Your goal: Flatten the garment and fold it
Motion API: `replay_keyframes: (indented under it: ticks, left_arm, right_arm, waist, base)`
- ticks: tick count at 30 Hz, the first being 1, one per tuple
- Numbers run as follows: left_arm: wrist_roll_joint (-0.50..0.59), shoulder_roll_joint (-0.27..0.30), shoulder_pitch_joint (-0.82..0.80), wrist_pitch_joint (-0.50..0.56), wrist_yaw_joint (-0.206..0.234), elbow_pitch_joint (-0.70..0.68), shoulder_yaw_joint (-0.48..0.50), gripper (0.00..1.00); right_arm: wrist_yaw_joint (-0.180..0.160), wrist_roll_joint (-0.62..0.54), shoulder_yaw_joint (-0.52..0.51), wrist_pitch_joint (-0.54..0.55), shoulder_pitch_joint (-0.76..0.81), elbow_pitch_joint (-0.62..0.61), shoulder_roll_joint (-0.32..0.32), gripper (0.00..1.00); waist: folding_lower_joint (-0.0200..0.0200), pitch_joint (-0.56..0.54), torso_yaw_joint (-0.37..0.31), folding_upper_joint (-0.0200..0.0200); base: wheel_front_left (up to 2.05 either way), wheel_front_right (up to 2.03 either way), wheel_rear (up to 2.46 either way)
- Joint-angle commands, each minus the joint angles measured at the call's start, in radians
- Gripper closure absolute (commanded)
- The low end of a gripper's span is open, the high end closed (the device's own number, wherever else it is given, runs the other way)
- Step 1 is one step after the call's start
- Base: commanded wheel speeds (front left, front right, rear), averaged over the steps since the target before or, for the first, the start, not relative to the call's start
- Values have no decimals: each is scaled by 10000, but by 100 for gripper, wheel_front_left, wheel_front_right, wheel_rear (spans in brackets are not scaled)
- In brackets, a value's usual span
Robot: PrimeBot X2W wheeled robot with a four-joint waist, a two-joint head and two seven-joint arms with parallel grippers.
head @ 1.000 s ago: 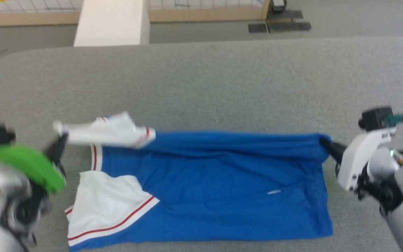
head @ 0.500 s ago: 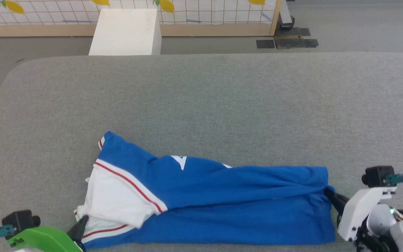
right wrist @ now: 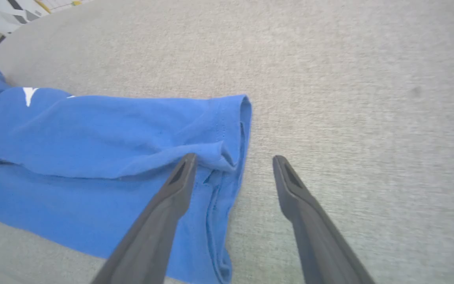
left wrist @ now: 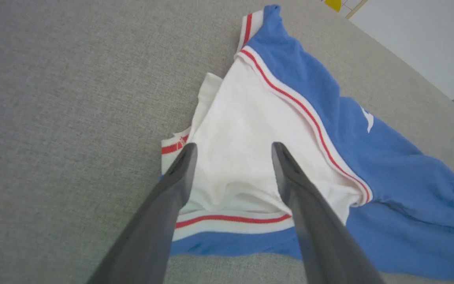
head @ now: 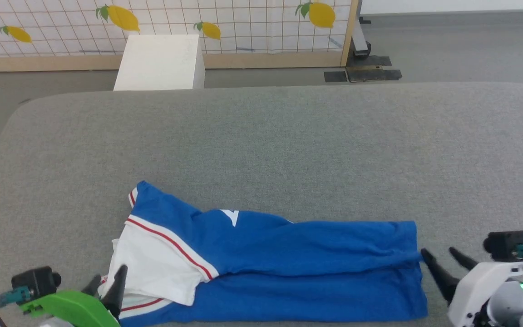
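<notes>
The garment (head: 288, 254) is a royal-blue jersey with white, red-striped sleeves, lying folded lengthwise near the front edge of the grey table (head: 261, 136). A sliver of white print shows on the top layer. My left gripper (head: 107, 278) stands open at the garment's left end, its fingers astride the white sleeve (left wrist: 242, 118) without pinching it; in the left wrist view the left gripper (left wrist: 233, 148) hovers over that sleeve. My right gripper (head: 437, 253) is open at the blue hem on the right. The right wrist view shows the right gripper (right wrist: 233, 159) with one finger over the garment (right wrist: 112, 130) and the other over bare table.
Beyond the table's far edge a white box (head: 159, 61) stands on the floor before a lattice screen with lemon prints (head: 243, 27). Dark floor plates (head: 361, 75) lie at the screen's foot. The grey table stretches wide behind the garment.
Both grippers have opened and let go of the garment's ends; the folded-over upper layer now rests on the lower one. The head view has shifted slightly.
</notes>
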Motion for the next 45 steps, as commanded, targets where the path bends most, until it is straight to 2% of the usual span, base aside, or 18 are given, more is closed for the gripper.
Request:
replay_keyframes:
  ticks: [1, 7, 10, 13, 18, 24, 30, 37, 38, 39, 40, 45]
  left_arm:
    - [239, 151, -291, -148, 27, -136, 28, 0]
    - [1578, 406, -982, -766, 494, -881, -208, 0]
    - [2249, 329, -1194, -1424, 753, -1243, -257, 0]
    - [3068, 263, -1523, -2186, 834, -1435, -331, 0]
    - [4161, 96, -2000, -2607, 790, -1442, -460, 0]
    - [4893, -214, -2109, -2702, 690, -1485, -556, 0]
    - [5229, -420, -2106, -2716, 647, -1566, -645, 0]
    - [5382, -500, -1977, -2720, 642, -1622, -619, 0]
    - [5378, -521, -1955, -2721, 653, -1626, -596, 0]
    - [5391, -535, -1923, -2721, 663, -1626, -578, 0]
    - [5413, -555, -1907, -2721, 670, -1647, -553, 0]
    - [5543, -652, -1759, -2722, 688, -1733, -380, 0]
  right_arm:
    - [-15, -177, -230, 67, 184, -328, 46, 0]
    - [-15, -796, -1447, 1113, 561, -1758, 237, 0]
    - [-15, -951, -1836, 1935, 644, -2193, 228, 0]
    - [-15, -886, -2078, 2915, 708, -2418, 232, 0]
    - [-15, -788, -2142, 3904, 650, -2510, 253, 0]
    - [-15, -641, -1864, 4336, 238, -1944, 451, 0]
    - [-15, -446, -1465, 4576, -381, -746, 613, 0]
    - [-15, -108, -393, 5108, -490, 762, 697, 0]
    - [-15, -49, -240, 5210, -472, 868, 696, 53]
    - [-15, 43, -87, 5237, -472, 936, 700, 84]
    - [-15, 135, 6, 5218, -484, 982, 704, 100]
    - [-15, 426, 455, 4910, -771, 1051, 481, 100]
  waist:
    - [1, -65, 64, 120]
    - [1, -177, 165, 120]
    - [1, -173, 256, 120]
    - [1, -57, 476, 120]
    - [1, 170, 855, 120]
    - [1, 513, 1160, 120]
    - [1, 894, 1358, 120]
    - [1, 998, 1480, 120]
    - [1, 986, 1487, 120]
    - [1, 970, 1488, 120]
    - [1, 958, 1483, 120]
    - [1, 797, 1392, 120]
  base:
    - [0, 0, 0]
    - [0, 0, 0]
    - [0, 0, 0]
    - [0, 0, 0]
    - [0, 0, 0]
    - [0, 0, 0]
    - [0, 0, 0]
    - [0, 0, 0]
    - [0, 0, 0]
    - [0, 0, 0]
    - [0, 0, 0]
    - [0, 0, 0]
